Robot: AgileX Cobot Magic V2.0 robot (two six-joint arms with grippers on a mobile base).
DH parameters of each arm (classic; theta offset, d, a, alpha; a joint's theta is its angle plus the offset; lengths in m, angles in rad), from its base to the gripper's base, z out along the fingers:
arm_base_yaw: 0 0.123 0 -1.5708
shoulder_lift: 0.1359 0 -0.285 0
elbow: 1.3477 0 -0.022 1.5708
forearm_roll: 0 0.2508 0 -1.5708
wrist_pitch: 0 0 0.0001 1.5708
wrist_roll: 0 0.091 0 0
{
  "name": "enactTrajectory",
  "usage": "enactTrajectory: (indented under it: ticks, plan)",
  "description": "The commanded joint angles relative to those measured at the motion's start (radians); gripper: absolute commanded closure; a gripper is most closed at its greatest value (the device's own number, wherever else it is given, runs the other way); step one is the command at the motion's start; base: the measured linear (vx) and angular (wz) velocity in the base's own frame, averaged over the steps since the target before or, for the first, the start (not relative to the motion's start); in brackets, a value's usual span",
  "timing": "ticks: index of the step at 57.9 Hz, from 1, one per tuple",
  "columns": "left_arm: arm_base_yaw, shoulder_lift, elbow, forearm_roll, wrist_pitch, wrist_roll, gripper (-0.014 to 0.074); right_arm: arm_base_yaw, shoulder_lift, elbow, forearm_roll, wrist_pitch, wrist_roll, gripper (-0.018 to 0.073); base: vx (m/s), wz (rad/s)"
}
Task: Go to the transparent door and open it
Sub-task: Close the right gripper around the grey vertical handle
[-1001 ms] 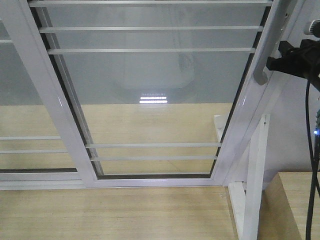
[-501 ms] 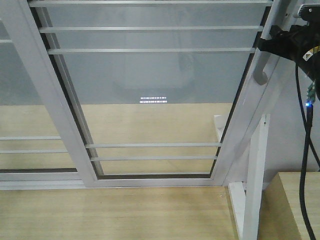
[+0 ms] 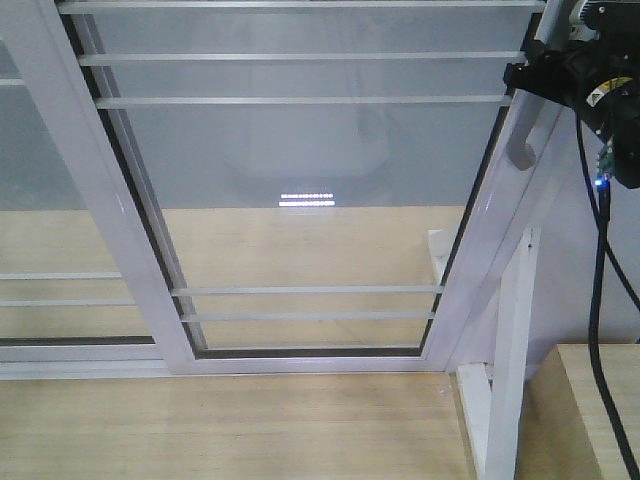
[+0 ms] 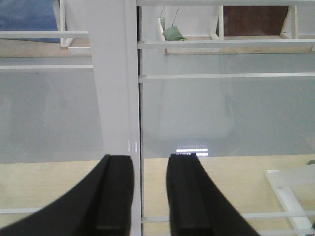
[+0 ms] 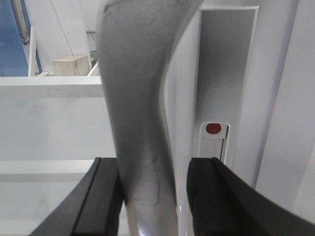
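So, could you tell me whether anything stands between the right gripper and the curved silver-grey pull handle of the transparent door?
Nothing visible does: the curved silver-grey pull handle sits directly between the black fingers of the right gripper.

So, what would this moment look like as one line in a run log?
right gripper: open around pull handle | left gripper: open, empty | transparent door: looks shut

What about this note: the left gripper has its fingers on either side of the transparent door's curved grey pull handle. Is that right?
No, wrong arm. The right gripper has its fingers on either side of the transparent door's curved grey pull handle, as the right wrist view shows. The left gripper, in the left wrist view, only faces a white frame stile.
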Motion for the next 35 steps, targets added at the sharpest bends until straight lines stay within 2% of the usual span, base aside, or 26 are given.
enactTrajectory:
  ticks: [1, 15, 35]
  plan:
    - [0.001, 0.007, -0.028, -0.006, -0.078, -0.006, 0.0260, -0.003, -0.044, -0.037, 0.003, -0.073, 0.005, 0.0185, 0.00, 0.00]
    - [0.001, 0.007, -0.028, -0.006, -0.078, -0.006, 0.0260, 0.039, -0.044, -0.037, -0.120, -0.034, 0.010, 0.0206, 0.00, 0.00]
    - [0.001, 0.007, -0.028, -0.006, -0.078, -0.005, 0.0260, 0.117, -0.044, -0.037, -0.119, -0.031, 0.009, 0.0208, 0.00, 0.00]
